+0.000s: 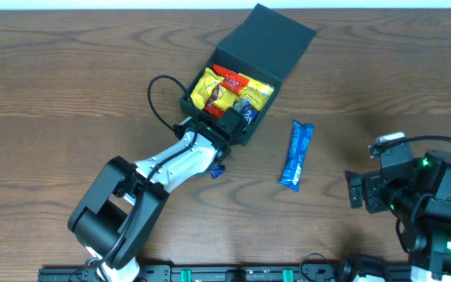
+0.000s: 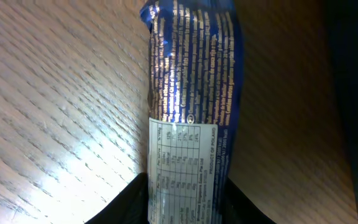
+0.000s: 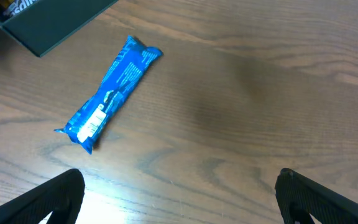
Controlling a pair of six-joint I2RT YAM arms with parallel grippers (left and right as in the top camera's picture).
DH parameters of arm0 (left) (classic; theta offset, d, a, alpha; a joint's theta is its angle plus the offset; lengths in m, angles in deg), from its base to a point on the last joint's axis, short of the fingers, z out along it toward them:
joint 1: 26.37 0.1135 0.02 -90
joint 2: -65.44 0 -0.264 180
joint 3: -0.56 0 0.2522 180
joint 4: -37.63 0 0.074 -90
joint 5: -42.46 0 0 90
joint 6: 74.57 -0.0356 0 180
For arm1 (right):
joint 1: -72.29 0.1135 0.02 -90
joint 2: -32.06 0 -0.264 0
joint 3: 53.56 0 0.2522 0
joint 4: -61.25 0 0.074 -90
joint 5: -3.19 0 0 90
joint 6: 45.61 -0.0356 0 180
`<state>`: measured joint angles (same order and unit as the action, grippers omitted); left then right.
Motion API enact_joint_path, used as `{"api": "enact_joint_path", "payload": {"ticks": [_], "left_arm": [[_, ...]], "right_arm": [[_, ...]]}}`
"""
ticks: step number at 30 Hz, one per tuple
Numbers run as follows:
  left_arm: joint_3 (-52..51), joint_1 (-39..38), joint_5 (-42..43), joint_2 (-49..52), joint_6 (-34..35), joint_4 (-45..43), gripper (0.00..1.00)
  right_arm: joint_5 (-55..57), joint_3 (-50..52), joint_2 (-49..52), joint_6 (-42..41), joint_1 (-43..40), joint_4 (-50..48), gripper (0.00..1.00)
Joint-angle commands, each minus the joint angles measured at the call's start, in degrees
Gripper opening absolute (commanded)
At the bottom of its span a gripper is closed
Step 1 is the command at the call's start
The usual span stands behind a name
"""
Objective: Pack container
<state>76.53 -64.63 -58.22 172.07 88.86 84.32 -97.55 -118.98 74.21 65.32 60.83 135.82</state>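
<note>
Reaching up from the lower left of the overhead frame, the left arm ends with the left gripper point(image 1: 224, 129) just short of the near left wall of the dark teal-green square cardboard container point(image 1: 261, 117). The container sits at the upper centre of the brown wood-grain table point(image 1: 69, 94), with its flat hinged lid thrown back toward the upper right. Yellow and red snack packets point(image 1: 229, 90) fill its inside. 1 end of a dark-blue printed foil packet point(image 1: 216, 171) shows from under the arm, just below the container. A long bright-blue foil bar packet point(image 1: 297, 155) lies alone on the wood to the right of the container, apart from it. The right gripper point(image 1: 352, 192) hangs at the lower right, well clear of both.

From the left wrist, the dark-blue packet runs up the middle of the frame, white nutrition label at its lower end. The 2 black fingers point(image 2: 126, 202) flank that lower end closely. Whether they press it cannot be told.

From the right wrist, the 2 black fingers point(image 3: 48, 199) stand at the bottom corners, spread wide with nothing between them. The bright-blue bar lies slanted at the left centre, and a corner of the container shows at the upper left.
</note>
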Motion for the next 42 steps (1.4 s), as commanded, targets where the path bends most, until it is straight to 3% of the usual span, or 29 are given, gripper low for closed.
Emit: {"api": "enact_joint_path", "payload": {"ticks": [1,15,18,22,23,27,32,37,42], "left_arm": [[-0.2,0.5,-1.7,-0.1,-0.2,0.3,0.33],[-0.2,0.8,-1.9,-9.4,-0.2,5.9,0.32],[-0.2,0.8,-1.9,-9.8,-0.2,5.8,0.42],[-0.2,0.7,-1.5,-9.6,-0.2,6.3,0.43],[-0.2,0.7,-0.4,-9.6,-0.2,7.1,0.51],[-0.7,0.7,2.9,-9.6,0.0,10.0,0.59],[-3.5,0.6,4.8,-9.6,4.8,9.5,0.71],[-9.3,0.6,3.8,-9.6,5.4,0.9,0.72],[-10.6,0.6,-0.5,-9.6,5.4,-0.9,0.72]], "right_arm": [[-0.7,0.0,-0.1,-0.7,-0.5,0.1,0.99],[-0.7,0.0,-0.1,-0.7,-0.5,0.1,0.99],[-0.7,0.0,-0.1,-0.7,-0.5,0.1,0.99],[-0.7,0.0,-0.1,-0.7,-0.5,0.1,0.99],[-0.7,0.0,-0.1,-0.7,-0.5,0.1,0.99],[-0.7,0.0,-0.1,-0.7,-0.5,0.1,0.99],[-0.7,0.0,-0.1,-0.7,-0.5,0.1,0.99],[-0.7,0.0,-0.1,-0.7,-0.5,0.1,0.99],[-0.7,0.0,-0.1,-0.7,-0.5,0.1,0.99]]}}
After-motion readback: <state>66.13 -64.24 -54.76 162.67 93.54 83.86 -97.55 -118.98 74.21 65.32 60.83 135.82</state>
